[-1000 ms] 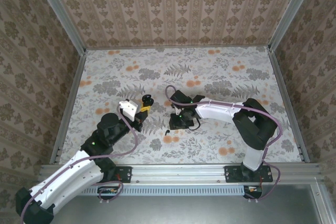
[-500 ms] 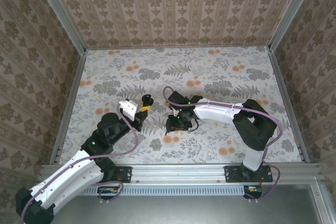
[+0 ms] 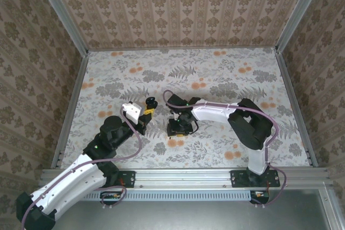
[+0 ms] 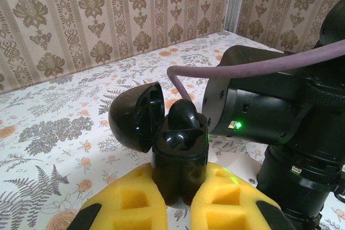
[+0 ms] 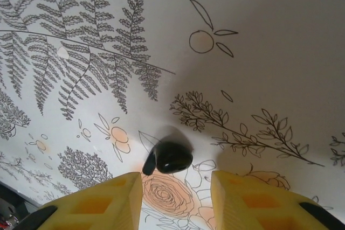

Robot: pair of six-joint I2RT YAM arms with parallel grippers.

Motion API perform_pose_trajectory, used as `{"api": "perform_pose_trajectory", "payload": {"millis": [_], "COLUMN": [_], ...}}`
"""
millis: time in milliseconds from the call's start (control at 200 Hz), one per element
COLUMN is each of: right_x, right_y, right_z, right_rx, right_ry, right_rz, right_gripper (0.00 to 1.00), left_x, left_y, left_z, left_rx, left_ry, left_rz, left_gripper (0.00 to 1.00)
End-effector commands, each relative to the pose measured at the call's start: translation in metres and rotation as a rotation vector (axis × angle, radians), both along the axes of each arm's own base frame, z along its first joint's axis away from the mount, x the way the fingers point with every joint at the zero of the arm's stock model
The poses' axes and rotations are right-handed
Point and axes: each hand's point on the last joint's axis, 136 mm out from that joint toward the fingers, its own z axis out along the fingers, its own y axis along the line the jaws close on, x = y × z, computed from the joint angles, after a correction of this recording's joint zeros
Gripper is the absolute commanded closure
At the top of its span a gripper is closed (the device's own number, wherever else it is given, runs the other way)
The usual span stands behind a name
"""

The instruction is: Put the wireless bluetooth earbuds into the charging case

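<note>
Earbud (image 5: 168, 158) now lies before right gripper (image 5: 175, 187), moved left.

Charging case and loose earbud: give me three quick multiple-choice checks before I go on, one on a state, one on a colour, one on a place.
1. The lid of the charging case held in the left gripper is:
A. shut
B. open, tipped back
C. detached, lying on the table

2. The pads of the right gripper are:
A. yellow
B. blue
C. white

3. The earbud in the right wrist view lies:
A. inside the case
B. pinched by the left gripper
C. loose on the tablecloth, in line with the gap between the right gripper's pads

Answers:
1 B: the left wrist view shows the lid swung back off the case body.
2 A: both foam pads are yellow.
3 C: it rests on the floral cloth and neither pad touches it.
</note>
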Motion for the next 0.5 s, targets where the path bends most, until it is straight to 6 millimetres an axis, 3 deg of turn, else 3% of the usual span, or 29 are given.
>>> {"api": "perform_pose_trajectory", "payload": {"millis": [0,495], "right_x": [-0.0052,0.0034], "right_y": [0.003,0.0113], "right_z": [-0.0019,-0.0083], "right_rx": [-0.018,-0.045], "right_ry": [0.044,0.047], "right_rz": [-0.003,0.021], "right_gripper": [0.62,0.7], "left_x": [0.0026,0.0024], "left_y": [0.002,0.0021], "left_z": [0.0064,0.0047], "left_rx": [-0.015,-0.018], "left_ry": [-0.018,-0.018], "left_rz": [0.011,0.006], "left_gripper": [1.0,1.0]}}
